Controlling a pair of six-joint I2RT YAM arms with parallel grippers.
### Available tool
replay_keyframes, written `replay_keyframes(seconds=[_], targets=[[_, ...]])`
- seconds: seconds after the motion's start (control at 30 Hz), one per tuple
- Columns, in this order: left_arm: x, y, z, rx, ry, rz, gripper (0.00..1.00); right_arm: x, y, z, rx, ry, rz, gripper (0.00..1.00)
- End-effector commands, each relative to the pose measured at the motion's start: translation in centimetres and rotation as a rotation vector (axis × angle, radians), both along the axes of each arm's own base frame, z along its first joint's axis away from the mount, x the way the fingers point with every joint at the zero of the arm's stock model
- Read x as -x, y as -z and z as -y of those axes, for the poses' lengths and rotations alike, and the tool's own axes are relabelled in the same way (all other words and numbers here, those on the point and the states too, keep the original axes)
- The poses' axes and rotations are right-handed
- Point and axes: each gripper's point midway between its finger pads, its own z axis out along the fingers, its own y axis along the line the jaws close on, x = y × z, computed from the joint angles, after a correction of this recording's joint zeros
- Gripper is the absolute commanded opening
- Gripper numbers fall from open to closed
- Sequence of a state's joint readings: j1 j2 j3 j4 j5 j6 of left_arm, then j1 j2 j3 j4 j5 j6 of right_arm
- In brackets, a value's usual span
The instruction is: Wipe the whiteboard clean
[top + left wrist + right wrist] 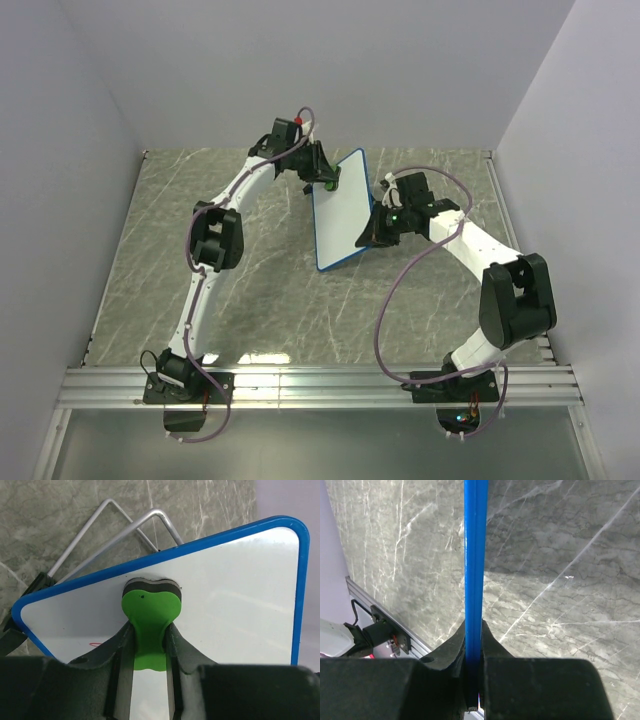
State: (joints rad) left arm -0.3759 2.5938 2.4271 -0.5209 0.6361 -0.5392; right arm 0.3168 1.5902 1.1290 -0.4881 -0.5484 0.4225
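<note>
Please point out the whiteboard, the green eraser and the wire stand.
whiteboard (342,210), top external view, white face
green eraser (150,611), left wrist view, wide head
wire stand (157,512), left wrist view, upper bend

The whiteboard, edge-on in my right gripper, walls it off from my left gripper and its green eraser. The wire stand juts beyond. The tabletop leftward lies open.
</note>
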Motion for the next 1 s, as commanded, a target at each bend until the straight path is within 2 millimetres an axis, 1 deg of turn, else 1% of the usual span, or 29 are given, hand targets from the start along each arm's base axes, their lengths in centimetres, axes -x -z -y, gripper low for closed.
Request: replay_keyframes(seconds=[0.0, 0.03, 0.07, 0.13, 0.17, 0.23, 0.27, 0.3, 0.33, 0.43, 0.47, 0.53, 0.63, 0.7, 0.73, 0.8, 0.83, 0.87, 0.9, 0.97], targets=[[4.1, 12.2, 0.7, -0.184, 0.017, -0.196, 0.0, 6.5, 3.3, -0.1, 0.112, -0.252, -0.122, 0.0], [4.3, 12.6, 0.5, -0.197, 0.013, -0.202, 0.0, 6.4, 3.3, -0.1, 0.11, -0.251, -0.124, 0.0], [4.8, 13.8, -0.2, -0.228, 0.004, -0.22, 0.0, 6.4, 3.3, -0.2, 0.106, -0.248, -0.126, 0.0], [5.0, 14.3, -0.9, -0.259, -0.014, -0.225, 0.0, 6.2, 3.4, -0.3, 0.101, -0.245, -0.129, 0.0], [5.5, 15.2, -1.3, -0.274, -0.017, -0.244, 0.0, 6.3, 3.4, -0.4, 0.096, -0.247, -0.131, 0.0], [5.9, 16.3, -2.1, -0.291, -0.027, -0.272, 0.0, 6.3, 3.5, -0.5, 0.089, -0.248, -0.136, 0.0], [5.9, 16.6, -2.4, -0.294, -0.025, -0.273, 0.0, 6.4, 3.5, -0.5, 0.088, -0.248, -0.137, 0.0], [5.8, 16.3, -2.4, -0.267, -0.022, -0.275, 0.0, 6.3, 3.5, -0.6, 0.086, -0.246, -0.134, 0.0], [5.9, 16.5, -2.7, -0.268, -0.03, -0.286, 0.0, 6.4, 3.5, -0.6, 0.085, -0.246, -0.135, 0.0], [5.5, 16.7, -3.4, -0.29, -0.056, -0.295, 0.0, 6.6, 3.6, -0.4, 0.083, -0.241, -0.137, 0.0], [5.2, 16.5, -3.4, -0.291, -0.064, -0.292, 0.0, 6.7, 3.7, -0.3, 0.086, -0.239, -0.137, 0.0], [5.4, 16.7, -4.0, -0.306, -0.081, -0.318, 0.0, 6.8, 3.4, -0.3, 0.087, -0.238, -0.125, 0.0], [5.3, 15.8, -3.7, -0.283, -0.08, -0.307, 0.0, 6.7, 3.0, -0.3, 0.081, -0.231, -0.11, 0.0], [5.4, 15.6, -3.4, -0.268, -0.073, -0.308, 0.0, 6.6, 2.9, -0.3, 0.073, -0.228, -0.104, 0.0], [5.3, 14.9, -3.0, -0.248, -0.058, -0.303, 0.0, 6.6, 2.9, -0.5, 0.071, -0.229, -0.106, 0.0], [5.6, 14.5, -2.1, -0.233, -0.026, -0.295, 0.0, 6.4, 2.9, -0.6, 0.066, -0.225, -0.103, 0.0], [5.7, 13.9, -1.5, -0.22, -0.004, -0.282, 0.0, 6.4, 2.9, -0.6, 0.064, -0.223, -0.102, 0.0], [6.1, 12.7, -0.5, -0.185, 0.031, -0.265, 0.0, 6.2, 2.8, -0.7, 0.061, -0.221, -0.096, 0.0], [6.4, 12.0, 0.2, -0.162, 0.051, -0.26, 0.0, 6.2, 2.8, -0.7, 0.06, -0.219, -0.094, 0.0], [7.3, 10.6, 1.4, -0.108, 0.101, -0.258, 0.0, 6.0, 2.7, -0.8, 0.059, -0.222, -0.089, 0.0]])
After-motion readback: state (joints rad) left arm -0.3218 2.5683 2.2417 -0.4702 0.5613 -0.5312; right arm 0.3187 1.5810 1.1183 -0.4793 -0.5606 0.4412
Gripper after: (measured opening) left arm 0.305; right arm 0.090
